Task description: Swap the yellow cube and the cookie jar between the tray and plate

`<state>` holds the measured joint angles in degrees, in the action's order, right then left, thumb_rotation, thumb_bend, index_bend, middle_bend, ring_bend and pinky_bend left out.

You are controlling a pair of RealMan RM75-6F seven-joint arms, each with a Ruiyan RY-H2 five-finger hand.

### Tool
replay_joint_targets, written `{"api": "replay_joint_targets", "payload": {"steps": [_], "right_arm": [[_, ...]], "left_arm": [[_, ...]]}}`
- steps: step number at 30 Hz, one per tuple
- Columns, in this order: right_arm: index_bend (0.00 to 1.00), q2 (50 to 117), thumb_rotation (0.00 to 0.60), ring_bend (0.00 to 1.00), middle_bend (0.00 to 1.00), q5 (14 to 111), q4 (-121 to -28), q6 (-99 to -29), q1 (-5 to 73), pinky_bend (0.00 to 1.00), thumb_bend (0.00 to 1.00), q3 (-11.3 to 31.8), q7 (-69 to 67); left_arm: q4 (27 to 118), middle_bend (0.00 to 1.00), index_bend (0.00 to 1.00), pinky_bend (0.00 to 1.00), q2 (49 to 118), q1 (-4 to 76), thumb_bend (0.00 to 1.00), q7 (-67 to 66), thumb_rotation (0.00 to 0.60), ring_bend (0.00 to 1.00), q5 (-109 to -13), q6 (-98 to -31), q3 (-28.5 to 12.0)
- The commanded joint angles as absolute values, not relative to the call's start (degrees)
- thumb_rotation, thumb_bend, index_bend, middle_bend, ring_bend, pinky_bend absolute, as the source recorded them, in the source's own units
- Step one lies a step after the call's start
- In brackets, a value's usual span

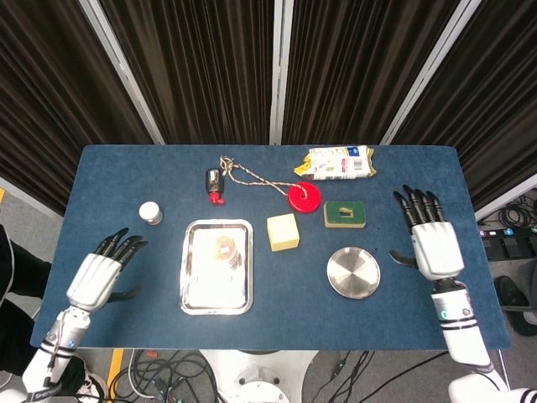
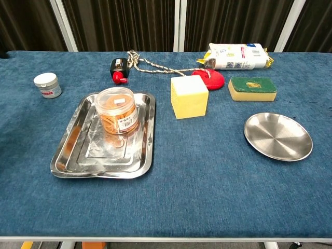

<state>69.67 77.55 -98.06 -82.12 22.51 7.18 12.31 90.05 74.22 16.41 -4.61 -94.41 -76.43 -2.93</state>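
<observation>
cookie jar (image 2: 117, 110) stands upright in the tray (image 2: 70, 145), toward its far half, its clear wall showing the orange rubber bands inside. the tray lies on the blue table (image 2: 197, 171), left of centre. yellow cube (image 2: 189, 97) sits on the cloth between the tray and the plate (image 2: 278, 136), touching neither, a little farther back than the plate. the round metal plate holds nothing and lies near the table's right part.

left hand (image 1: 99, 273) hovers over the table's left edge in the head view, fingers apart and stretched forward, holding nothing. right hand (image 1: 433, 239) is over the table's right side, beyond the plate, fingers likewise spread and straight, holding nothing. neither hand touches any object, and neither shows in the chest view.

behind the cube a red disc (image 2: 211, 77) lies on the cloth with a twisted rope (image 2: 150, 64) running from it toward a small black and red tool (image 2: 118, 69). a green and yellow sponge (image 2: 252, 88) sits just right of the disc, and a snack packet (image 2: 236, 56) lies behind it near the far edge. a small white capped jar (image 2: 47, 85) stands alone at the left, well apart from the tray.
</observation>
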Motion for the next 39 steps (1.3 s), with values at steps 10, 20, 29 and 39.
{"api": "replay_joint_targets", "payload": {"steps": [10, 20, 29, 39], "right_arm": [[0.0, 65.5, 0.6, 0.0, 0.0, 85.7, -93.0, -95.1, 9.0, 0.0, 0.0, 2.0, 0.8], [0.0, 64.5, 0.6, 0.0, 0.0, 82.5, -93.1, -92.7, 7.9, 0.0, 0.0, 4.1, 1.6], [0.0, 63.8, 0.6, 0.0, 0.0, 80.8, -91.7, -92.8, 6.4, 0.0, 0.0, 5.8, 0.4], [0.0, 63.4, 0.6, 0.0, 0.0, 79.9, -90.4, -92.0, 5.4, 0.0, 0.0, 7.2, -2.6]], "left_arm": [[89.0, 0.09, 0.1, 0.16, 82.0, 29.5, 0.0, -3.4, 0.6, 0.01, -89.5, -61.9, -8.6], [84.0, 0.06, 0.09, 0.15, 86.0, 38.3, 0.0, -0.4, 0.6, 0.0, -85.2, -50.5, -9.6], [76.9, 0.07, 0.09, 0.19, 88.6, 43.5, 0.0, 2.3, 0.6, 0.0, -83.9, -44.8, -8.9], [74.8, 0.22, 0.18, 0.42, 90.1, 45.1, 0.07, 0.9, 0.6, 0.15, -82.9, -45.6, -8.2]]}}
